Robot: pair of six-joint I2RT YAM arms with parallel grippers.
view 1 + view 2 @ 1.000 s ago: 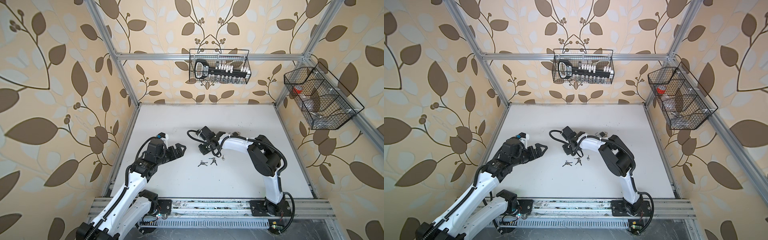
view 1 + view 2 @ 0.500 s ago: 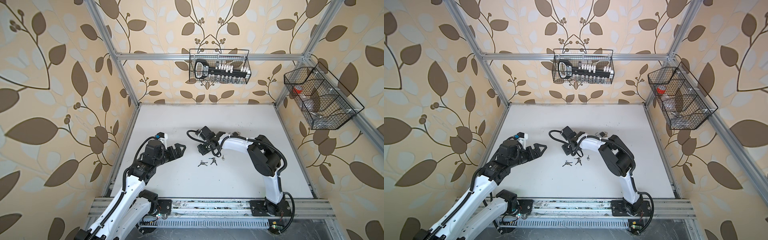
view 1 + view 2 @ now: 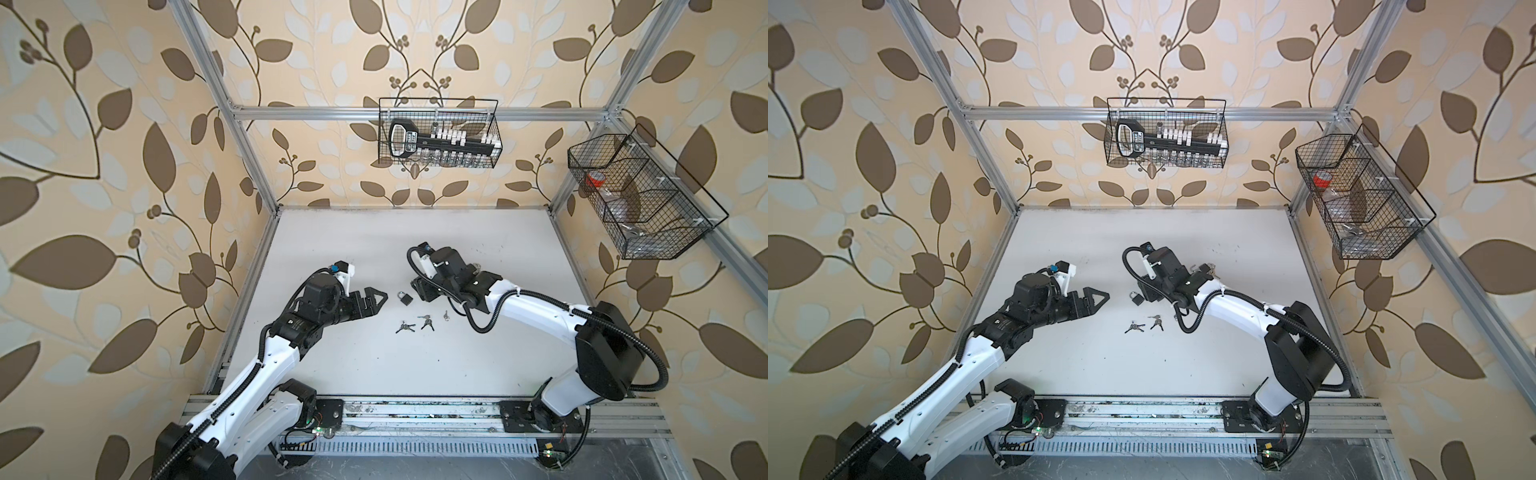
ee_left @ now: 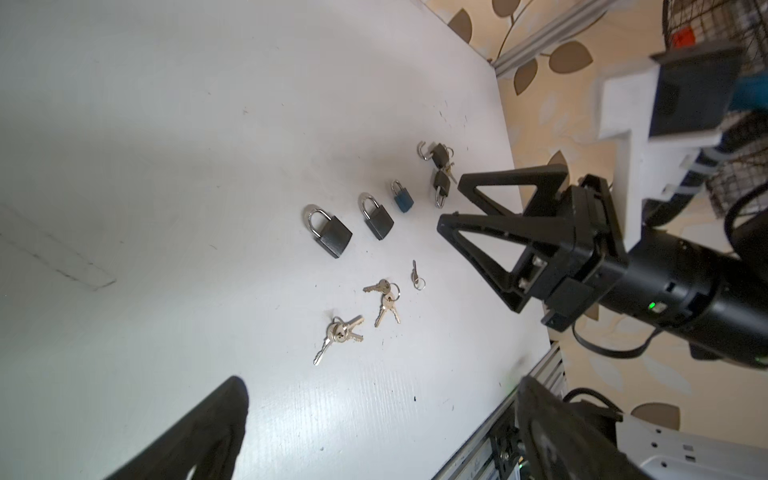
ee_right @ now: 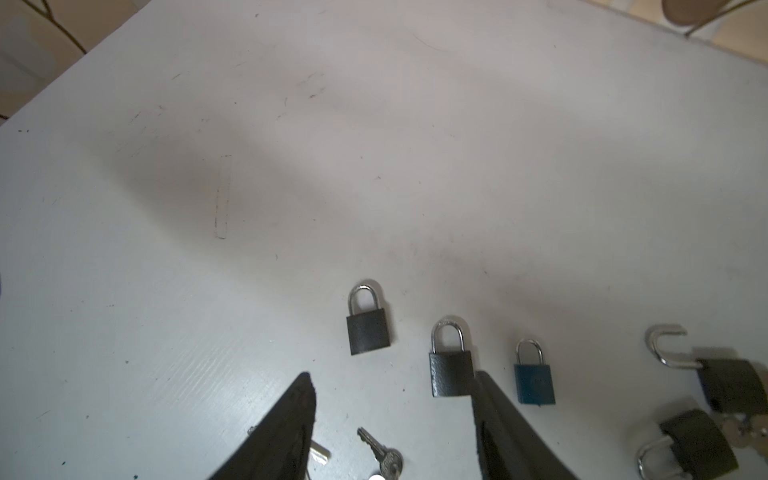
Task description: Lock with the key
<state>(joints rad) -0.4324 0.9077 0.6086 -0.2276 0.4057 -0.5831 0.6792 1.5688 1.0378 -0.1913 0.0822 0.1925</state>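
Note:
Several small padlocks lie in a row on the white table [image 3: 365,245]: two black ones [image 5: 369,330] [image 5: 452,370], a blue one [image 5: 533,382], and two more black ones, one with its shackle swung open [image 5: 727,382]. Two key bunches [image 4: 340,332] [image 4: 384,299] and a single key [image 5: 384,455] lie beside them. My right gripper [image 5: 392,376] hovers open over the row, a key of one bunch on the table between its fingers. Left of the locks, my left gripper [image 3: 374,299] stands wide open and holds nothing. In both top views only one padlock [image 3: 405,297] shows clear of the right gripper.
A wire basket [image 3: 438,133] with a large black key-shaped object hangs on the back wall. Another wire basket [image 3: 648,199] hangs on the right wall. Aluminium frame rails [image 3: 415,415] border the table's front edge and sides.
My right gripper's jaws have opened wider. The left arm has shifted slightly. Locks and keys lie where they were.

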